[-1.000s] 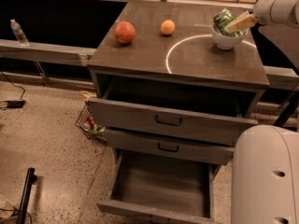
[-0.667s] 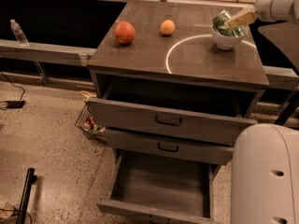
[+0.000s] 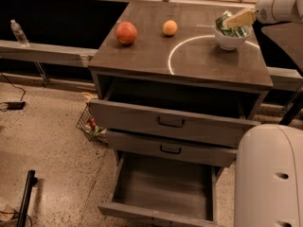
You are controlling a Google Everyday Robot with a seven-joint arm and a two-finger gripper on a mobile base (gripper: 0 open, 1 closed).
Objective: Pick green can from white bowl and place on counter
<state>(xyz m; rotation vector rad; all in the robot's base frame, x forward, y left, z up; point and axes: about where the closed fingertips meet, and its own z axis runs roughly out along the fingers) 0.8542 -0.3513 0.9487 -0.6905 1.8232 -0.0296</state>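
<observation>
Green can [image 3: 228, 25] lies tilted in the white bowl [image 3: 231, 39], which stands on the counter [image 3: 199, 63] at the upper right of the frame. The gripper [image 3: 238, 19] reaches in from the right edge, right over the can; whether it grips the can I cannot tell. An apple [image 3: 126, 32] and an orange [image 3: 170, 28] sit upper centre.
</observation>
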